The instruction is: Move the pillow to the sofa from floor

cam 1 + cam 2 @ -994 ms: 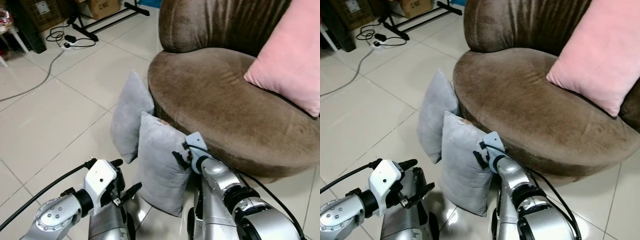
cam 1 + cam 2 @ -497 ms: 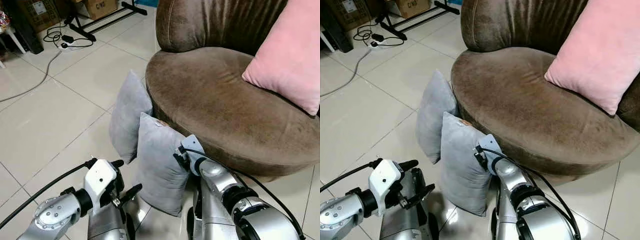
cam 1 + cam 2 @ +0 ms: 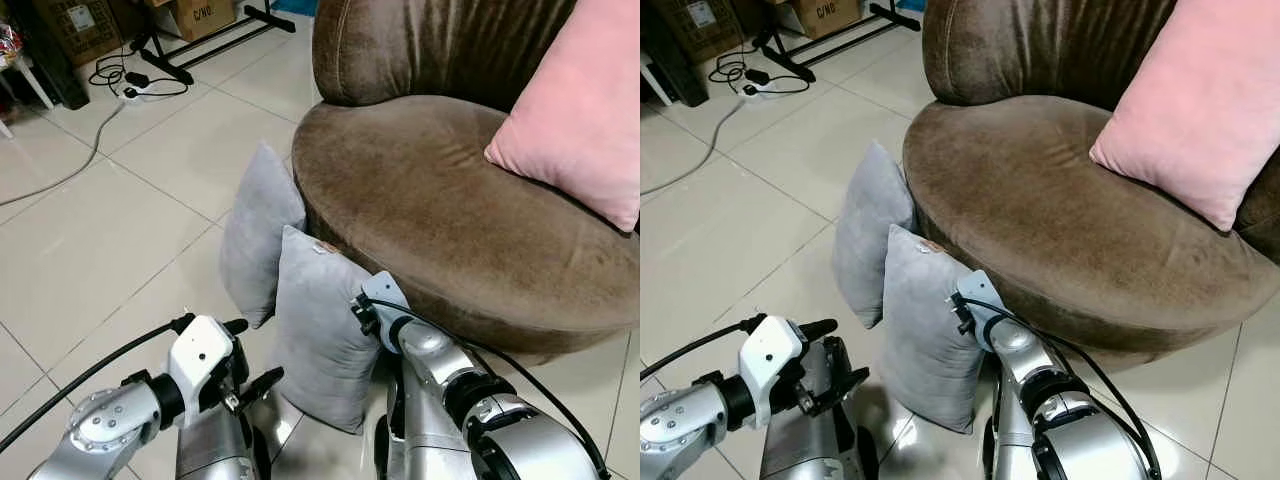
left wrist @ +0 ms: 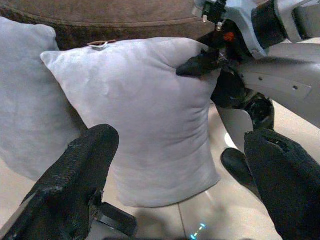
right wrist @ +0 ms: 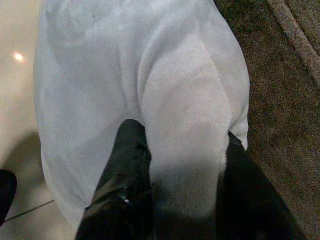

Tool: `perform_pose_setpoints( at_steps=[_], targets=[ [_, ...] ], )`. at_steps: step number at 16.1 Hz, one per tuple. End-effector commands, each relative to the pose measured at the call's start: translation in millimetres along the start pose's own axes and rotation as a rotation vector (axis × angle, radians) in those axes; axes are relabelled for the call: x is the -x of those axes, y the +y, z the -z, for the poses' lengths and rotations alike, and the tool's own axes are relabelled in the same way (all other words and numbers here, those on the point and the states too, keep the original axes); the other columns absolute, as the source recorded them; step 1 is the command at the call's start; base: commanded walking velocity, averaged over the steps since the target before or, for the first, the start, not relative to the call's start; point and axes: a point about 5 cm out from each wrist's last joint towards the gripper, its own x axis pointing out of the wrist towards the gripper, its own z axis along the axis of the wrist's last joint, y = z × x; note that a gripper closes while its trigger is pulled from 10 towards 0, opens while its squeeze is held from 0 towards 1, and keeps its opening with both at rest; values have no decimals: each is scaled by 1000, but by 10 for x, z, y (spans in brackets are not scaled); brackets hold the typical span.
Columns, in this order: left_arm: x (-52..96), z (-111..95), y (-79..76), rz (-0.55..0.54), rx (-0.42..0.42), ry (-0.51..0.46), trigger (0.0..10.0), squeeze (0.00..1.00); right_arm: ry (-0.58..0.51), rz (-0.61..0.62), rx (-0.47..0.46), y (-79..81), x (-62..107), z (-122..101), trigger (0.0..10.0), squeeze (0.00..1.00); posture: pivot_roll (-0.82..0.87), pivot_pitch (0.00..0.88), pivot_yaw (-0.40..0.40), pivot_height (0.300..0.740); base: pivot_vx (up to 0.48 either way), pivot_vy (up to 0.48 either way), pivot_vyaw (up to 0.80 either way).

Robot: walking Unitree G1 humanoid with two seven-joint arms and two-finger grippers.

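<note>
Two grey pillows stand on the tiled floor, leaning against the front of a brown sofa (image 3: 450, 200). On the nearer grey pillow (image 3: 320, 340), my right gripper (image 3: 358, 312) grips the upper right edge. In the right wrist view, my right gripper (image 5: 181, 132) has a bulge of grey fabric pinched between its two black fingers. Left of that pillow and low down, my left gripper (image 3: 253, 352) is open. The left wrist view has the left gripper (image 4: 180, 137) spread wide, facing the pillow (image 4: 145, 115) without touching it. The farther grey pillow (image 3: 258, 230) stands just behind.
A pink pillow (image 3: 580, 110) leans on the sofa's back at the right. At the far left lie a power strip with cables (image 3: 135, 85), a black stand base (image 3: 190, 55) and a cardboard box (image 3: 205, 12). Bare tiles stretch to the left.
My right gripper has pushed slightly further down onto the near pillow's edge. The left arm has barely moved. The head view has shifted a little.
</note>
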Motion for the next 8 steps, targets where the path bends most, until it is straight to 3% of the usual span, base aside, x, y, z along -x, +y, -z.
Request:
perform_pose_setpoints(
  at_steps=[1, 8],
  targets=[
    [2, 33, 19, 3, -2, 23, 10000, 0, 41, -16, 3, 36, -2, 63, 0, 0, 12, 74, 47, 466, 0, 0, 0],
    [-8, 41, 103, -21, -29, 35, 10000, 0, 49, -37, 21, 49, 3, 93, 0, 0, 23, 44, 49, 466, 0, 0, 0]
  ],
)
